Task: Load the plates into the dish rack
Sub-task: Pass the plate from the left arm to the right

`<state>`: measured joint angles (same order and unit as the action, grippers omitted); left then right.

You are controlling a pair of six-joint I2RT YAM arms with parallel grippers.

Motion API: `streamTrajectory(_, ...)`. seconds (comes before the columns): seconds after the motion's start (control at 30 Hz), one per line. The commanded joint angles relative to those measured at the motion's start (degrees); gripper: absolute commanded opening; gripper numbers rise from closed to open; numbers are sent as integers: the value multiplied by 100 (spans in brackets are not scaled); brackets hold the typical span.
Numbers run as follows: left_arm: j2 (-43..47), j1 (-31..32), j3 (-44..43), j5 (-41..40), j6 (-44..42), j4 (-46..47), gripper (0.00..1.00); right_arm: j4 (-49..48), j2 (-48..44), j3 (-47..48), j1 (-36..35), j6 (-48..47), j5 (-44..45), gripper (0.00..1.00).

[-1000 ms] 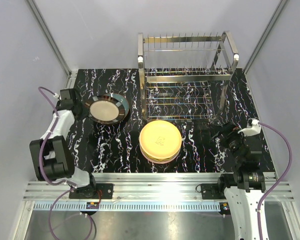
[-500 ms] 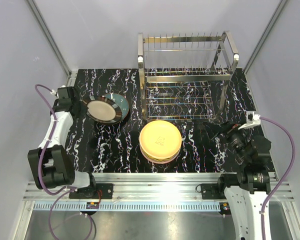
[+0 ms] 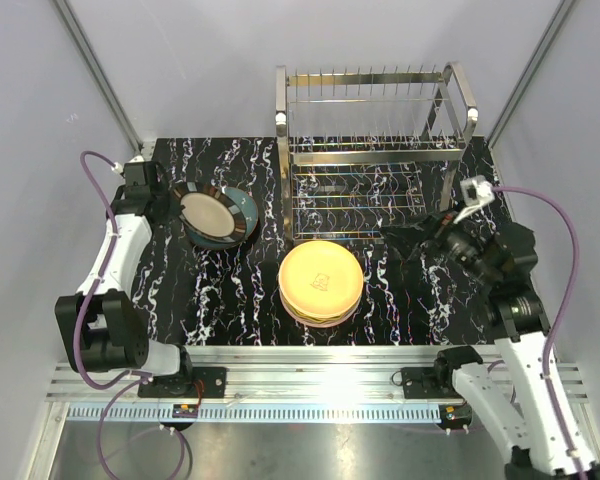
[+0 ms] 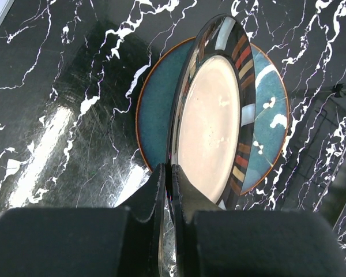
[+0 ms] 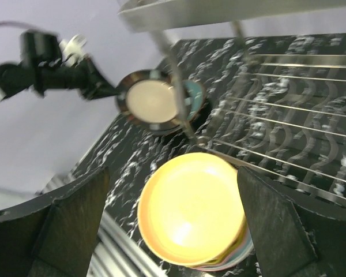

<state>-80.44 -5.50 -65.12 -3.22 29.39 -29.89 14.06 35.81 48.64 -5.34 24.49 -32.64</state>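
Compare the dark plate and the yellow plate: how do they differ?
The dark plate has a striped dark rim and cream centre; the yellow plate is all yellow. The dark plate is tilted, its rim pinched by the left gripper; the yellow plate lies flat atop a stack, untouched. Both are round.

The overhead view looks down on the whole table [image 3: 230, 290]; both wrist views share the dark-rimmed plate [image 4: 210, 124].

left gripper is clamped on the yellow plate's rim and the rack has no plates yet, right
No: the left gripper is clamped on the rim of the dark striped plate, not the yellow plate, as the left wrist view shows. The rack has no plates yet.
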Motion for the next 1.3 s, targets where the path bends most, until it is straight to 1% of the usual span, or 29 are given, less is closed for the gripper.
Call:
streamTrajectory(0.0,73,66,-290,50,-126,229,0,-124,320,469,-1132,-602,528,100)
streamTrajectory(0.03,99,75,-290,50,-126,229,0,-19,582,523,-1501,-890,1157,100)
streamTrajectory(0.07,117,75,-290,50,-135,212,0,-9,741,610,-1974,-1024,1529,100)
streamTrajectory(0.1,125,84,-282,50,-135,220,0,8,900,655,-2806,-1164,1959,100)
streamTrajectory(0.13,152,93,-282,41,-135,220,0,-9,1267,699,-3336,-1436,2851,100)
streamTrajectory(0.17,169,75,-273,76,-152,238,0,-44,1444,821,-3777,-1569,3234,100)
streamTrajectory(0.2,178,92,-264,76,-153,238,0,-88,1846,901,-4634,-1709,3699,100)
streamTrajectory(0.23,178,93,-255,76,-153,238,0,-201,2050,997,-4973,-1972,4365,100)
streamTrajectory(0.33,205,101,-246,147,-144,238,0,-360,2912,1463,-5791,-2368,4985,100)
streamTrajectory(0.4,239,101,-273,182,-153,194,0,-517,3473,1771,-5986,-2423,5040,100)
streamTrajectory(0.43,275,101,-264,190,-153,194,0,-606,3642,1858,-6109,-2658,5031,100)
streamTrajectory(0.53,398,110,-185,208,-152,159,0,-765,4336,2236,-6233,-2800,4987,100)
streamTrajectory(0.67,582,172,-150,226,-144,115,0,-984,5224,2868,-6268,-3020,4987,100)
streamTrajectory(0.73,705,207,-132,199,-161,115,0,-1264,5751,3027,-6268,-3203,5083,100)
streamTrajectory(0.9,793,260,-141,217,-179,106,0,-1354,6936,3968,-6260,-3521,5338,100)
streamTrajectory(0.93,793,260,-141,278,-170,97,0,-1362,7070,4064,-6260,-3556,5373,100)
streamTrajectory(1.07,767,277,-115,296,-152,106,0,-2257,7518,4197,-6260,-3741,5470,98)
streamTrajectory(1.27,758,268,-132,507,-126,106,0,-2207,8090,4829,-6260,-4031,5418,96)
